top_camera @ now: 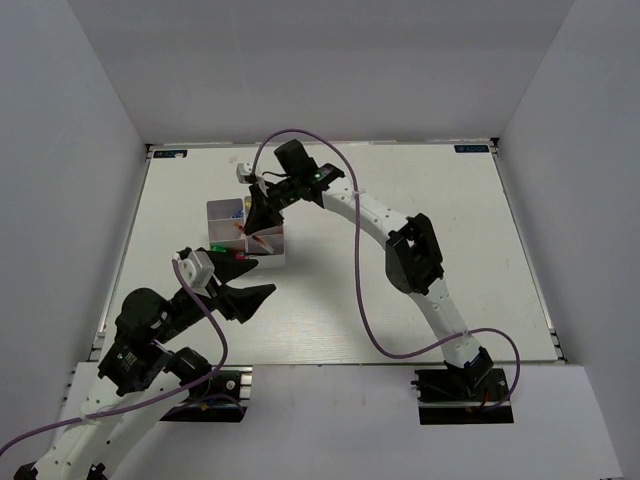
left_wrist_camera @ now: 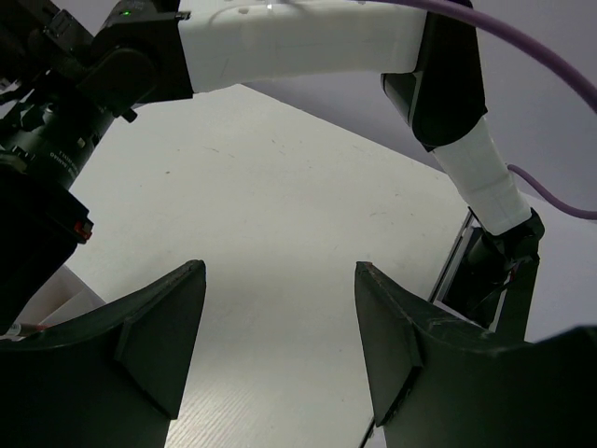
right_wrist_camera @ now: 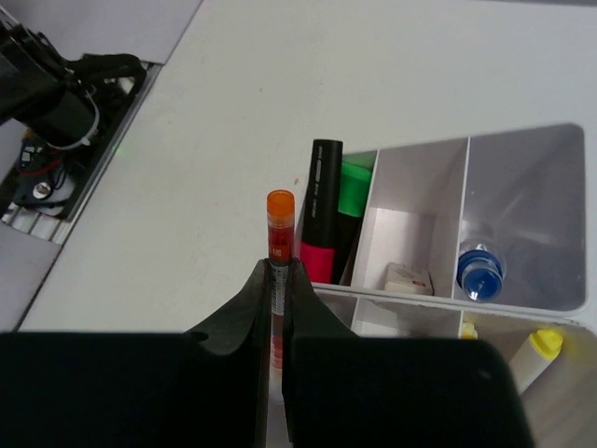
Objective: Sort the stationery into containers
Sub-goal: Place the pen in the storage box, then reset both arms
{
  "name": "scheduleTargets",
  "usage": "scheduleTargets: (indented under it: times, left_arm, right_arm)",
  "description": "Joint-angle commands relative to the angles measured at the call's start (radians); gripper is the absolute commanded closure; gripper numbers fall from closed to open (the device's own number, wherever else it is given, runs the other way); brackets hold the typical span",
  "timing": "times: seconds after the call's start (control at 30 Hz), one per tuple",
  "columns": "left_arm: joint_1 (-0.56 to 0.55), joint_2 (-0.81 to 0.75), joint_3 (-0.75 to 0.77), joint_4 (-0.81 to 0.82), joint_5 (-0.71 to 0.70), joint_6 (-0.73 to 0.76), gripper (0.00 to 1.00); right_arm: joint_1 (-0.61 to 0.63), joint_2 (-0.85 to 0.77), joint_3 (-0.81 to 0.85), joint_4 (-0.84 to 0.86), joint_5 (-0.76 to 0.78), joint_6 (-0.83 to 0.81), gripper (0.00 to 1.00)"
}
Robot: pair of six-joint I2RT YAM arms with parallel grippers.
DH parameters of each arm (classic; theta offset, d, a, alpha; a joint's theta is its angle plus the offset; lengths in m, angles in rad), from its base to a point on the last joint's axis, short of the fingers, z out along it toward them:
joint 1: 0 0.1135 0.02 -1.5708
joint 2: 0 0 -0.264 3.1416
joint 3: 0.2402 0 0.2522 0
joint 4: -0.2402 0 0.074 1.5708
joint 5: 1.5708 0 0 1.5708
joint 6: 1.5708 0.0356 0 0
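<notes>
On the white worktop, left of its middle, sits a pale plastic tray with little boxes. The left gripper hangs nearer the front edge, fingers wide apart. The right gripper pinches a thin red pen with an orange cap by the tray's edge.

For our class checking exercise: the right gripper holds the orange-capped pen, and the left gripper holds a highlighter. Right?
No. The left wrist view shows the left gripper open and empty; the right gripper does hold the orange-capped pen.
</notes>
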Motion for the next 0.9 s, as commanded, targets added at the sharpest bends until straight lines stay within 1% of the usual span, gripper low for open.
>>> scheduleTargets:
  times: [0.0, 0.07, 0.1, 0.13, 0.17, 0.2, 0.23, 0.27, 0.33, 0.37, 0.43, 0.5, 0.53, 0.57, 0.6, 0.67, 0.7, 0.73, 0.77, 0.8, 0.83, 0.87]
  left_arm:
    - [0.005, -0.003, 0.006, 0.018, 0.01, 0.008, 0.25]
    - [0.005, -0.003, 0.006, 0.018, 0.01, 0.008, 0.25]
    - [0.005, -0.003, 0.006, 0.018, 0.01, 0.008, 0.25]
    - [0.005, -0.003, 0.006, 0.018, 0.01, 0.008, 0.25]
    - [0.005, -0.003, 0.006, 0.018, 0.01, 0.008, 0.25]
    - [0.005, 0.006, 0.006, 0.018, 0.01, 0.008, 0.25]
    - [0.005, 0.006, 0.006, 0.018, 0.01, 0.008, 0.25]
    - [0.005, 0.006, 0.006, 0.018, 0.01, 0.008, 0.25]
    - [0.005, 0.006, 0.006, 0.018, 0.001, 0.008, 0.25]
    - [0.005, 0.006, 0.006, 0.018, 0.001, 0.008, 0.25]
    - [0.005, 0.015, 0.006, 0.018, 0.001, 0.008, 0.25]
    - [0.005, 0.015, 0.006, 0.018, 0.001, 0.008, 0.25]
    - [0.005, 0.015, 0.006, 0.018, 0.001, 0.008, 0.23]
    - [0.005, 0.015, 0.006, 0.018, -0.008, 0.008, 0.2]
    - [0.005, 0.015, 0.006, 0.018, -0.008, 0.008, 0.19]
    - [0.005, 0.015, 0.006, 0.018, -0.008, 0.008, 0.17]
    - [0.005, 0.015, 0.006, 0.018, -0.008, 0.008, 0.13]
    - [0.005, 0.015, 0.006, 0.018, -0.008, 0.008, 0.11]
    - [0.005, 0.015, 0.006, 0.018, -0.019, -0.001, 0.11]
    - [0.005, 0.015, 0.006, 0.018, -0.028, -0.001, 0.1]
    - [0.005, 0.015, 0.006, 0.018, -0.042, -0.001, 0.1]
    - [0.005, 0.015, 0.006, 0.007, -0.042, -0.01, 0.07]
  right_arm:
    - [-0.009, 0.003, 0.03, 0.013, 0.008, -0.053, 1.0]
    - [-0.007, 0.002, 0.018, -0.01, 0.014, -0.105, 1.0]
    - [-0.007, -0.001, 0.01, -0.02, 0.014, -0.116, 0.98]
    - [-0.009, -0.001, 0.007, -0.043, 0.014, -0.133, 0.9]
    - [-0.007, -0.007, 0.004, -0.054, 0.014, -0.151, 0.75]
    - [-0.006, -0.012, 0.003, -0.066, 0.015, -0.165, 0.69]
    - [-0.003, -0.026, -0.004, -0.085, 0.018, -0.183, 0.54]
    - [-0.006, -0.04, -0.004, -0.092, 0.02, -0.183, 0.48]
    - [-0.001, -0.053, -0.007, -0.12, 0.026, -0.208, 0.44]
    - [-0.009, -0.084, -0.013, -0.125, 0.023, -0.212, 0.4]
    - [-0.009, -0.106, -0.025, -0.135, 0.032, -0.217, 0.4]
    - [-0.015, -0.153, -0.042, -0.146, 0.07, -0.225, 0.36]
    - [-0.015, -0.171, -0.065, -0.154, 0.092, -0.226, 0.36]
    - [-0.03, -0.231, -0.1, -0.154, 0.103, -0.22, 0.31]
    - [-0.035, -0.257, -0.121, -0.152, 0.129, -0.21, 0.28]
    - [-0.056, -0.378, -0.241, -0.139, 0.175, -0.183, 0.16]
    - [-0.074, -0.417, -0.282, -0.09, 0.216, -0.174, 0.1]
    - [-0.093, -0.54, -0.421, -0.065, 0.266, -0.139, 0.1]
    - [-0.104, -0.628, -0.475, -0.033, 0.297, -0.125, 0.1]
    - [-0.137, -0.673, -0.529, 0.063, 0.377, -0.09, 0.1]
    - [-0.147, -0.751, -0.68, 0.094, 0.538, -0.056, 0.1]
    - [-0.154, -0.789, -0.729, 0.125, 0.604, -0.038, 0.1]
